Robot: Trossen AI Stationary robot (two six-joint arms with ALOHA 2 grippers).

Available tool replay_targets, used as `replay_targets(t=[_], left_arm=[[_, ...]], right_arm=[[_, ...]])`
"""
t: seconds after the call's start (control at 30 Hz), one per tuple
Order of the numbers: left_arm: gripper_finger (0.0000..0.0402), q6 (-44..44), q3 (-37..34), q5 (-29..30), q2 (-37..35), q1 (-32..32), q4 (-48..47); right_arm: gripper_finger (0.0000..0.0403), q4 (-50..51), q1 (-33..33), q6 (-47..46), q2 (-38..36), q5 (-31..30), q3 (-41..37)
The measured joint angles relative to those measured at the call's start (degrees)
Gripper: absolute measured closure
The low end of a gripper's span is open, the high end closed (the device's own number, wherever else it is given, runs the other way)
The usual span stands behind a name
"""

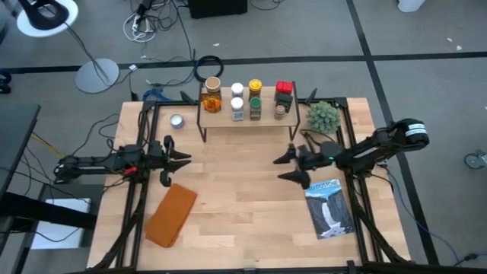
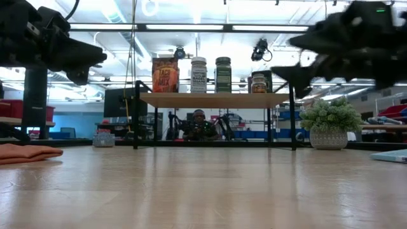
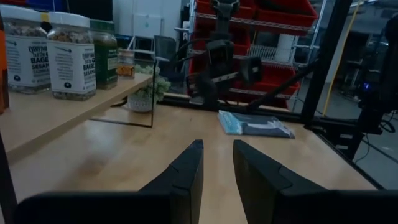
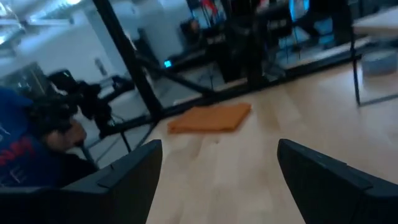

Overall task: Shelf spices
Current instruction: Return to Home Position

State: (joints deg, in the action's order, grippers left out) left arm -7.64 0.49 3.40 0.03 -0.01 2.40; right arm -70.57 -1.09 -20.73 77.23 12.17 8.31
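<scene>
The shelf (image 1: 247,116) stands at the table's far edge, a wooden top on thin black legs. Several spices stand upright on its top: an amber jar (image 1: 212,96), white-topped jars (image 1: 237,102), yellow-topped (image 1: 255,85) and green-topped (image 1: 256,107) jars, and a red-topped one (image 1: 284,90). The low view shows them in a row (image 2: 198,74). My left gripper (image 1: 188,159) hovers at mid-left, pointing level toward the right, its fingers (image 3: 217,144) a narrow gap apart with nothing between. My right gripper (image 1: 278,168) faces it from mid-right, wide open (image 4: 219,144) and empty.
An orange cloth (image 1: 172,215) lies near left. A blue booklet (image 1: 331,207) lies near right. A spiky green plant ball (image 1: 323,116) sits right of the shelf and a flat silver tin (image 1: 177,121) left of it. Bare wood spans the table's middle (image 1: 236,190).
</scene>
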Motion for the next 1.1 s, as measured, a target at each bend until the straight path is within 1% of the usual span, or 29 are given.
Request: replay_targets(t=[0.07,0.13,0.3,0.37,0.5,0.63,0.77,0.9,1.1], left_arm=[[0.0309,0.0,0.0,0.0,0.0,0.0,-0.6],[0.0309,0.0,0.0,0.0,0.0,0.0,-1.1],[0.0309,0.1,0.0,0.7,0.0,0.0,-1.4],[0.0309,0.1,0.0,1.9,0.0,0.0,-1.4],[0.0309,1.2,0.0,3.0,0.3,0.0,-1.3],[0.0310,1.4,0.0,3.4,0.4,0.0,-1.3],[0.0310,1.6,0.0,3.5,0.3,0.0,-1.4],[0.0310,1.6,0.0,3.5,0.3,0.0,-1.4],[0.0310,1.6,0.0,3.6,0.3,0.0,-1.4]], right_arm=[[0.0085,-3.0,1.4,-0.2,-2.6,-3.0,-3.7],[0.0085,-2.3,3.2,-1.3,-5.5,-8.5,-7.1],[0.0085,11.1,8.9,-0.9,-11.5,-22.9,-7.7],[0.0085,13.4,11.3,0.7,-13.2,-28.2,-7.8],[0.0085,16.9,15.5,4.8,-16.5,-34.2,-7.8],[0.0085,23.4,18.0,4.8,-21.2,-37.1,-7.8],[0.0085,30.7,18.3,3.5,-28.4,-36.9,-7.8],[0.0085,38.8,17.6,3.8,-38.1,-35.1,-7.8],[0.0085,57.2,16.7,2.8,-54.5,-34.6,-7.8]])
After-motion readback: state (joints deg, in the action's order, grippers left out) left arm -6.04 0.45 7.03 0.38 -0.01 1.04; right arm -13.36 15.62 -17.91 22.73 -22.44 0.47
